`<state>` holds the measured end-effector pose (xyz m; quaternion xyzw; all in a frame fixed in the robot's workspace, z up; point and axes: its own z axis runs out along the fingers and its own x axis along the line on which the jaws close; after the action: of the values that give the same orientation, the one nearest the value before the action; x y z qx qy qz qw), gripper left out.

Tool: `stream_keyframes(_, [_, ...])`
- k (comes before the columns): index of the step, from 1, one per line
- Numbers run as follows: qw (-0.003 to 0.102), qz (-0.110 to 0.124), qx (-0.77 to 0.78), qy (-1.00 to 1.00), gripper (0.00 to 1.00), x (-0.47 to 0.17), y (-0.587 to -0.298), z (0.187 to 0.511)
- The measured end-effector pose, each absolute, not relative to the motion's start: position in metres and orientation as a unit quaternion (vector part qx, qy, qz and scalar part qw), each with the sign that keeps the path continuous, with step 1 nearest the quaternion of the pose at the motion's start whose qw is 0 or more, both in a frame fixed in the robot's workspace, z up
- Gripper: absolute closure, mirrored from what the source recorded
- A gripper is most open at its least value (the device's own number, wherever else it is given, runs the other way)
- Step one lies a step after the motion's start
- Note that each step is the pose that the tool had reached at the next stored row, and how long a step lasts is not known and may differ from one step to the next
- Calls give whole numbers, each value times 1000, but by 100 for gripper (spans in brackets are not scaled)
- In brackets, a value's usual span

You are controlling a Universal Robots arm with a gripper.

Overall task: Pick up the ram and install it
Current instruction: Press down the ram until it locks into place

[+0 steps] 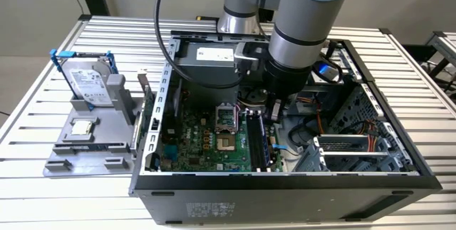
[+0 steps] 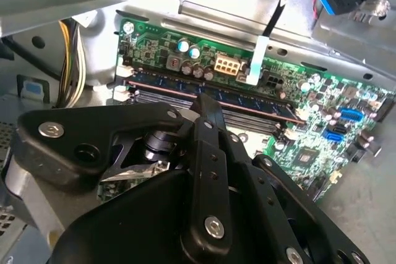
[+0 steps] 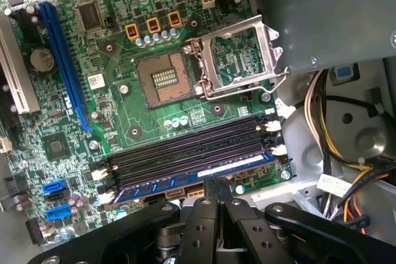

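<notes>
My gripper fills the foreground in both wrist views, its black linkage plates and two fingers pressed together with no gap between them and nothing pinched. Directly under the fingertips lies the ram, a long blue-green stick with a white label, sitting in the slot nearest to me among the black memory slots; in the first wrist view the fingertips meet just at its long edge, though whether they actually touch it I cannot tell. In the second wrist view the ram runs across the green motherboard just beyond my fingertips. Farther from my gripper, past the slots, the open processor socket shows its metal frame swung up. In the exterior view my arm reaches down into the open computer case, which rests on the slatted tabletop. Well away from my gripper, outside the case, a grey holder carries a silver hard drive in a blue frame.
</notes>
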<state>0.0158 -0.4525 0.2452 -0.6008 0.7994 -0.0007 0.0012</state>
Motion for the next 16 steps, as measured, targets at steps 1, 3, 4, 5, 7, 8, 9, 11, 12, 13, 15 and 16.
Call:
stream_keyframes(1, [1,-1,-605,796,100,16,-452,245])
stream_keyframes(3, [1,-1,-614,790,100,16,-452,244])
stream_keyframes(4, [0,-2,-618,786,100,16,-452,244])
stream_keyframes(5, [0,-2,-622,783,100,16,-451,244])
stream_keyframes(7, [0,-3,-632,775,100,16,-451,243])
stream_keyframes(8, [-1,-3,-636,772,100,16,-451,243])
stream_keyframes(9, [-1,-3,-641,767,100,16,-451,243])
stream_keyframes(11, [-1,-4,-650,760,100,15,-451,242])
stream_keyframes(12, [-2,-5,-653,757,100,15,-450,242])
stream_keyframes(13, [-2,-5,-657,754,100,15,-450,242])
stream_keyframes(15, [-3,-6,-664,747,100,15,-450,241])
stream_keyframes(16, [-3,-6,-668,744,100,15,-450,241])
